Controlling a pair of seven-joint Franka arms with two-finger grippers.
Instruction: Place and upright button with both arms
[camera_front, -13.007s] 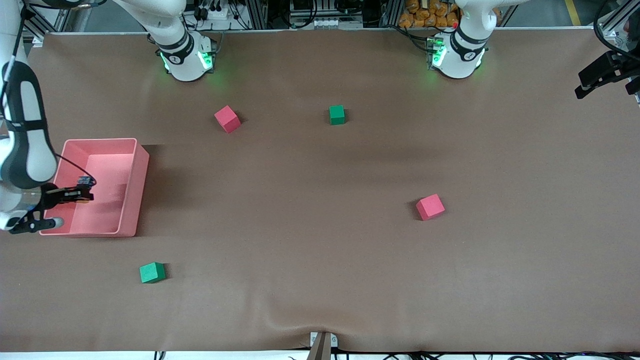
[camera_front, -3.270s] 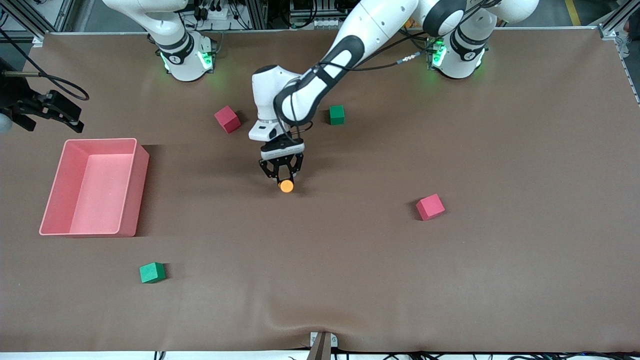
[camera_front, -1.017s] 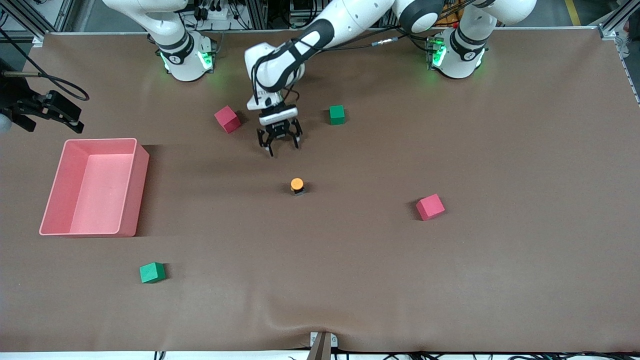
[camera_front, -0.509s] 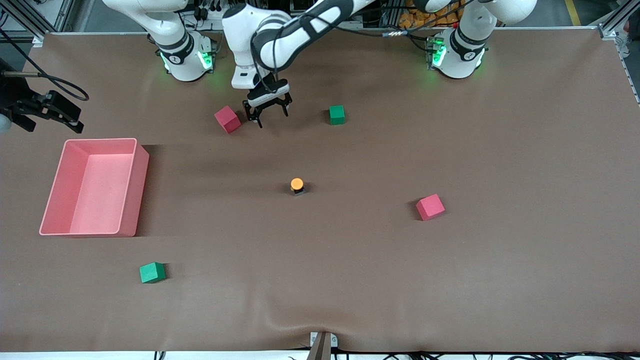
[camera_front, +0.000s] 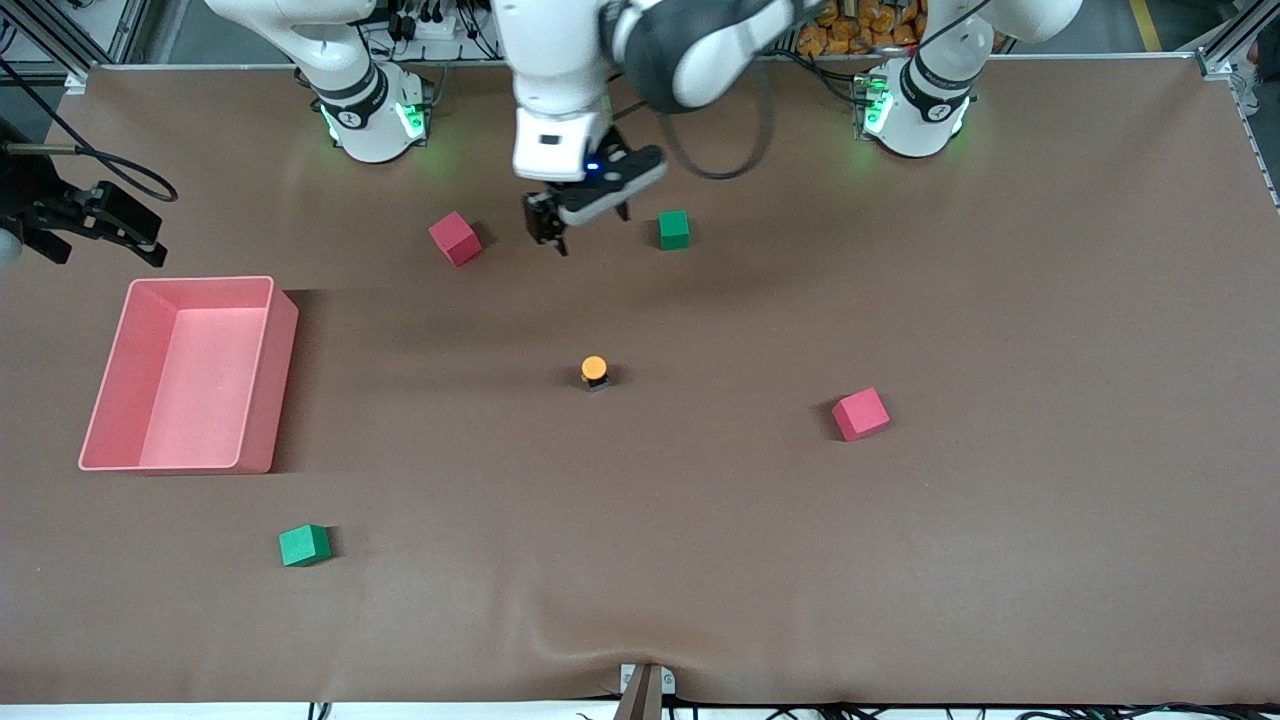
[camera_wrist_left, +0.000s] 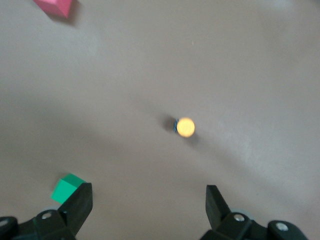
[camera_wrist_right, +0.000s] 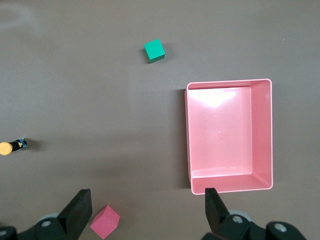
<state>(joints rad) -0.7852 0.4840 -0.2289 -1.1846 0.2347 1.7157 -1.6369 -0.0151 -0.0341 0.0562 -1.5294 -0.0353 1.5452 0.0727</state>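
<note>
The button (camera_front: 594, 369) stands upright on the brown table, orange cap up on its black body, near the table's middle. It also shows in the left wrist view (camera_wrist_left: 185, 127) and at the edge of the right wrist view (camera_wrist_right: 10, 147). My left gripper (camera_front: 586, 224) is open and empty in the air, over the table between a red cube (camera_front: 455, 238) and a green cube (camera_front: 674, 229). In its own view the left gripper (camera_wrist_left: 147, 207) has its jaws wide apart. My right gripper (camera_front: 130, 228) waits open and empty, high over the right arm's end; in its own view the right gripper (camera_wrist_right: 147, 210) holds nothing.
A pink bin (camera_front: 262, 380) stands at the right arm's end, empty in the right wrist view (camera_wrist_right: 262, 135). A second red cube (camera_front: 860, 414) lies toward the left arm's end. A second green cube (camera_front: 304, 545) lies nearer the front camera than the bin.
My left gripper, open after leaving the button upright, has kept rising, shifted toward the left arm's end and turned. The button and the right arm have not moved since I let the button go.
</note>
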